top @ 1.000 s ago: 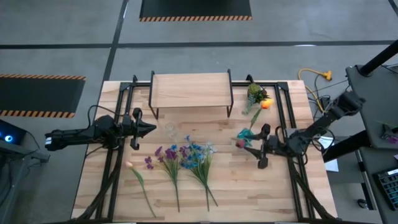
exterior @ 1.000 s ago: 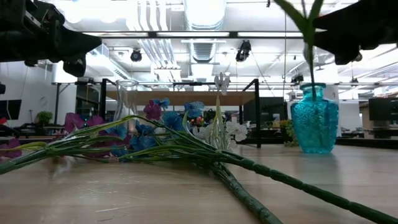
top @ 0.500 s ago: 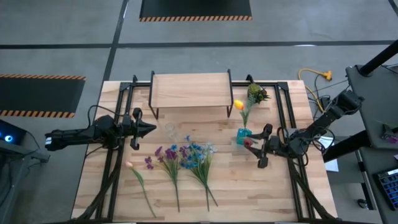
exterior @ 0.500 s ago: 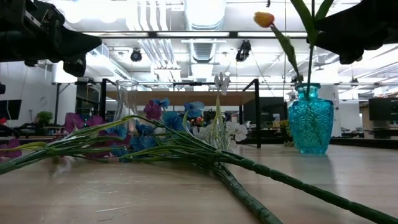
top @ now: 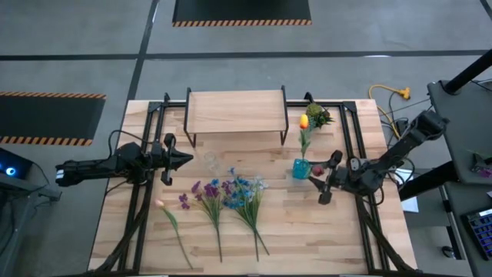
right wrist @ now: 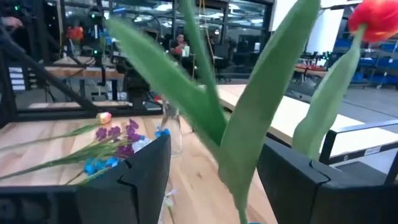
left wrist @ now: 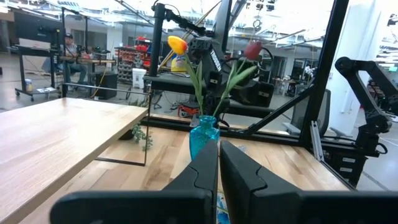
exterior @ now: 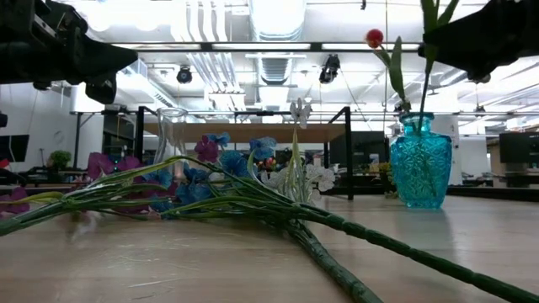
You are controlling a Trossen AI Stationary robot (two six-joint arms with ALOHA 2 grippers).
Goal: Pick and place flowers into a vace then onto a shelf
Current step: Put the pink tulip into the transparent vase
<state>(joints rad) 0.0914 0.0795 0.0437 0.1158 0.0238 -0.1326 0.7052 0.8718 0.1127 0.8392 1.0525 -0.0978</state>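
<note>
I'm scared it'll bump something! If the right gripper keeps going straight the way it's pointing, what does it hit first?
Probably the flower stems and leaves standing in the blue vase: they sit right between the open right gripper. Depth is hard to judge.

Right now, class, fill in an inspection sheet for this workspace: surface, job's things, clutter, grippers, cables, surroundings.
Surface: wooden table.
Job's things: teal vase upright, holding orange flower and red flower; loose flowers lying flat; shelf bare.
Clutter: clear glass vase; green sprig.
Grippers: left gripper shut; right gripper open around stems above the vase.
Cables: yellow cable on the floor.
Surroundings: seated person far off.
</note>
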